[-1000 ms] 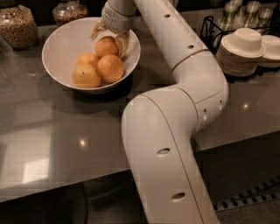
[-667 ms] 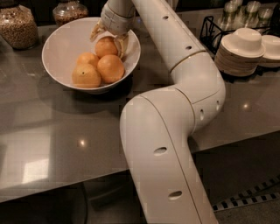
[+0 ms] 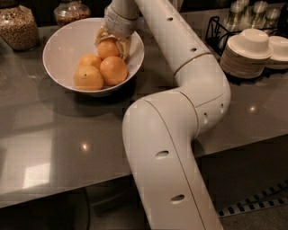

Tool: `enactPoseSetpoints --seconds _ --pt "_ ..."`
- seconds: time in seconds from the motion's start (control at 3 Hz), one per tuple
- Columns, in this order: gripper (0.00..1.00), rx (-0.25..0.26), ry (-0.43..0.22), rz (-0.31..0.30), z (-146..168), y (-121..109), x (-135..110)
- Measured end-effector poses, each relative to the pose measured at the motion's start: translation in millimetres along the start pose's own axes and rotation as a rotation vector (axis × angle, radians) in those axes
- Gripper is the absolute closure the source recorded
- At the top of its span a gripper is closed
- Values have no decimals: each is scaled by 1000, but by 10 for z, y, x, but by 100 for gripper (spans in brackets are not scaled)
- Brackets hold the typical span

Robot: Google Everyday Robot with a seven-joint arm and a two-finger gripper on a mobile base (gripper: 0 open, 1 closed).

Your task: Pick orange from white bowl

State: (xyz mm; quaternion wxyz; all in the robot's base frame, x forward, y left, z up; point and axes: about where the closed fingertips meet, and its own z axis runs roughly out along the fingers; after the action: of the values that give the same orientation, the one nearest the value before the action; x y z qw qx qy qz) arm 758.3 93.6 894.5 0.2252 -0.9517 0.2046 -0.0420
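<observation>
- Nearest the camera is the fat lower link of the white arm point(image 3: 166, 175). It climbs up and away over the grey counter point(image 3: 58, 143) and bends back toward the jaws at the far left.
- Just this side of the jaws and a bit lower are three other oranges point(image 3: 113, 70), bunched together in the bottom of the white bowl point(image 3: 63, 42). The closest one looks like it's touching the orange the jaws are on.
- The gripper point(image 3: 112, 47) is down inside the bowl near the far-right wall, coming in from above and behind.
- The orange point(image 3: 107, 49) is right between the jaws, not off to either side. It sits on top of the pile, at the back.
- The tan fingers point(image 3: 125, 46) hug it left and right, so the jaws look clamped on the fruit, spread about as wide as the orange.
- It's round, so there's no long axis to line up. What matters, I'd say, is that it's centred in the grip with open air above it, so straight up looks like the way out.
- One risk is the neighbour underneath rolling when it lifts.
- Past the jaws to the left are a grain jar point(image 3: 18, 27) and a second jar point(image 3: 71, 11).
- Well off to the right are a stack of small white dishes point(image 3: 249, 51) and a wire rack point(image 3: 218, 27).
- I can't read any brands, labels or text anywhere.
</observation>
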Motion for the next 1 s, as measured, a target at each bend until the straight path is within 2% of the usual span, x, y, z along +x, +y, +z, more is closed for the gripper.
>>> enactPoseSetpoints --seconds 0.33,1.0 --pt "99 15 -1 54 -107 25 14" --pt "100 124 -10 222 -531 51 80"
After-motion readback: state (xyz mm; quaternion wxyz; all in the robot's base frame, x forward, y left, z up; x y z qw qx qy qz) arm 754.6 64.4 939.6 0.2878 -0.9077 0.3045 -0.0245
